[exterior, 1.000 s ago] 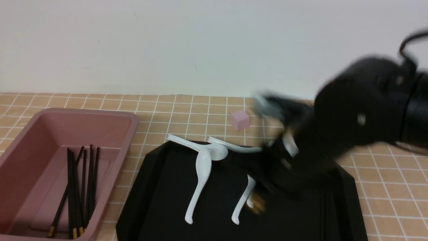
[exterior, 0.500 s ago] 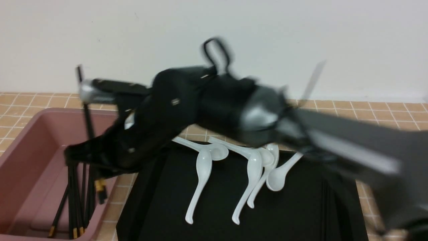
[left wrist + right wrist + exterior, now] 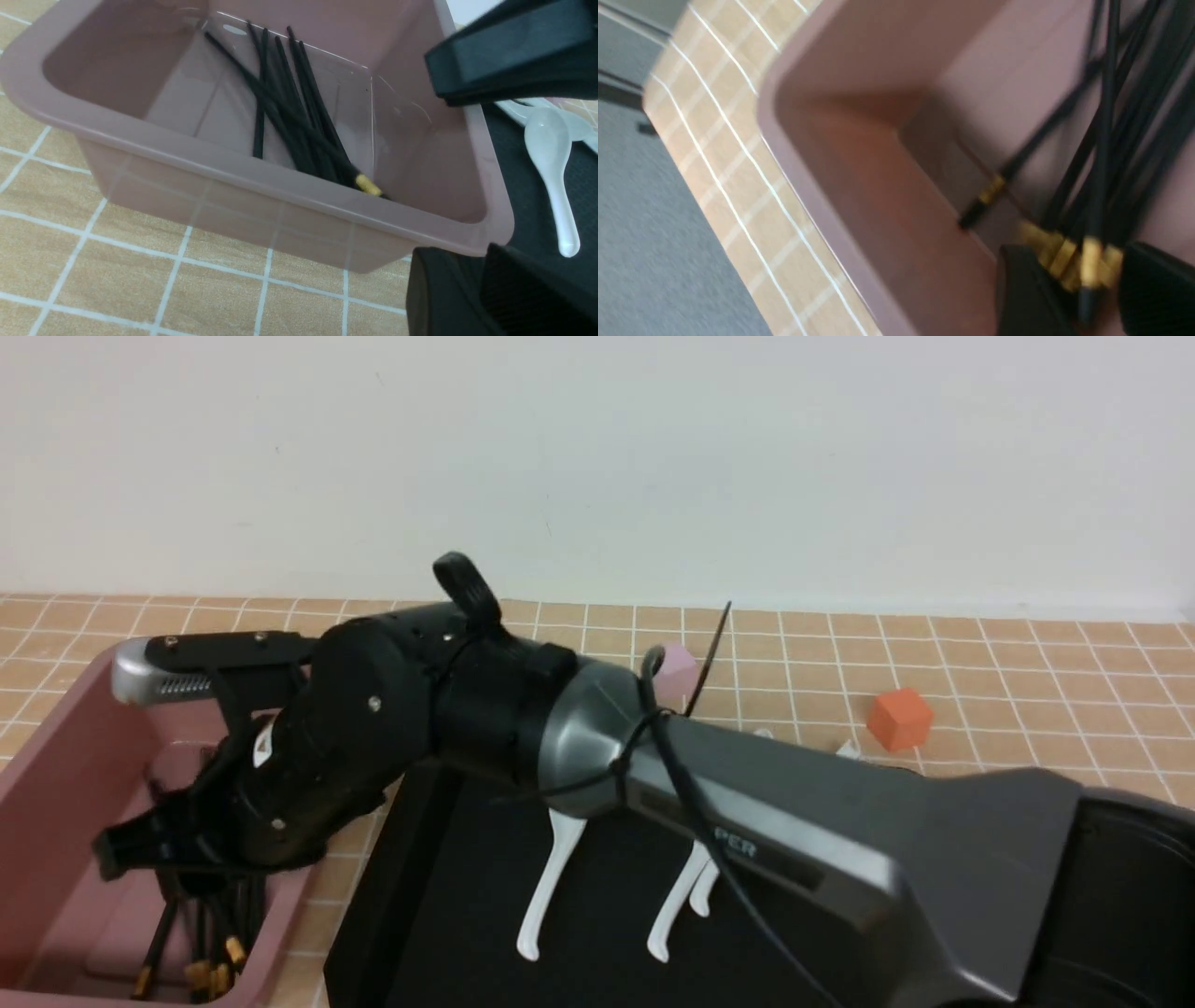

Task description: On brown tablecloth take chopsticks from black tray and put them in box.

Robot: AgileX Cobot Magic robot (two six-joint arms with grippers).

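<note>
a plain off-white wall (image 3: 840, 448) fills the back, evenly lit; grey speckled floor (image 3: 644, 242) shows below.

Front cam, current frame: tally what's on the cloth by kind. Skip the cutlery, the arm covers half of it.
box: 1
tray: 1
cubes: 2 (pink cube, orange cube)
Total: 4
</note>
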